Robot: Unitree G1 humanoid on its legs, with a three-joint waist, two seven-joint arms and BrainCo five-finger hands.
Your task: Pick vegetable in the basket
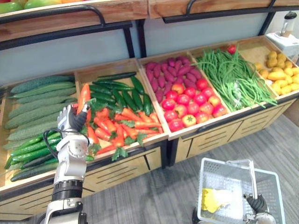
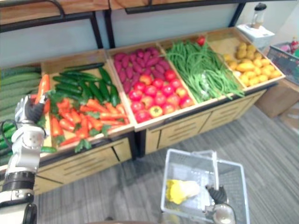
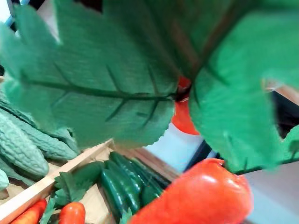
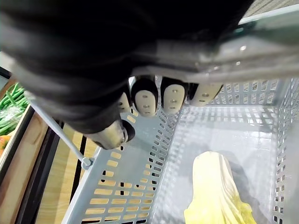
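Note:
My left hand (image 1: 72, 119) is shut on an orange carrot (image 1: 83, 97) with green leaves, held upright just above the left edge of the carrot bin (image 1: 119, 128). In the left wrist view the carrot (image 3: 201, 196) and its leaves (image 3: 107, 79) sit very close to the camera. Low at the right, over the grey floor, hangs a light grey plastic basket (image 1: 205, 179), and my right hand (image 1: 257, 204) is curled round its handle (image 4: 261, 44). A yellow-white cabbage (image 4: 217, 191) lies in the basket.
The wooden stand holds bins of bitter gourds (image 1: 37, 105), dark cucumbers (image 1: 119, 93), purple roots and tomatoes (image 1: 184, 100), green beans (image 1: 231, 77) and yellow produce (image 1: 280, 72). A blender (image 1: 287, 23) stands at the far right. A shelf rail (image 1: 56, 11) runs above.

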